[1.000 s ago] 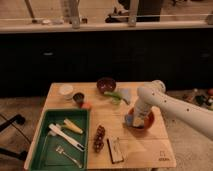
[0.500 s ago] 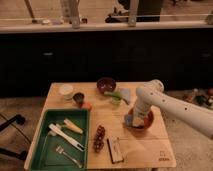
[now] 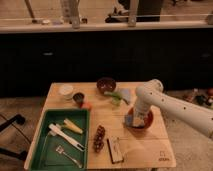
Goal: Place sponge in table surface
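The wooden slatted table surface has a small dark logo at its front right corner. An orange bowl stands at the table's right side. My white arm comes in from the right and bends down, with my gripper inside the bowl at its left rim. A small patch of blue, the sponge, shows at the gripper's tip in the bowl. It is mostly hidden by the gripper.
A green tray with utensils fills the front left. A dark block with a pale top and a dark cluster lie at front centre. A dark red bowl, green item, grey-blue cloth and two cups stand at the back.
Almost none. My gripper stays at the orange bowl, and the arm has shifted only slightly.
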Tool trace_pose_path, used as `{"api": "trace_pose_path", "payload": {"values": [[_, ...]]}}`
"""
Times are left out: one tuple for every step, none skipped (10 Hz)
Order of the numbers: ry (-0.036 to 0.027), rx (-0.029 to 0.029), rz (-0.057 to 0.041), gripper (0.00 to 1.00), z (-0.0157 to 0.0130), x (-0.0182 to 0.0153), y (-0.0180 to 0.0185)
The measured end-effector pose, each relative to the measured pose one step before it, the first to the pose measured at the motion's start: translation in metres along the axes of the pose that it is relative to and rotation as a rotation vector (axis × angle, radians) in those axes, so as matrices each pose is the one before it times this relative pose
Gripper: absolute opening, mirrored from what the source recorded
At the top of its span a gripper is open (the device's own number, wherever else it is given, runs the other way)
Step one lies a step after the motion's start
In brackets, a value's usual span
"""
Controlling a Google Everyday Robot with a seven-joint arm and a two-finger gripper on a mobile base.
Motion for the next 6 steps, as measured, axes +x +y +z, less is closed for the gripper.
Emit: {"api": "trace_pose_path", "payload": {"values": [[0.01047,0.02136,0.01125,0.00,-0.00866,0.00204,-0.00428],[0.01007,0.01726,0.00986,0.00,-0.00985,0.00142,-0.00281],[0.00940,0.01397,0.00697,0.00,-0.00710,0.00100,-0.00208],[0.01357,0.01665,0.00443,0.00,-0.00565,0.00050,-0.00141],[0.00923,0.01839,-0.00164,0.00,-0.00608,-0.00231,-0.00099],[0.00331,0.01367,-0.00319,0.00,-0.00643,-0.00222,-0.00013]]}}
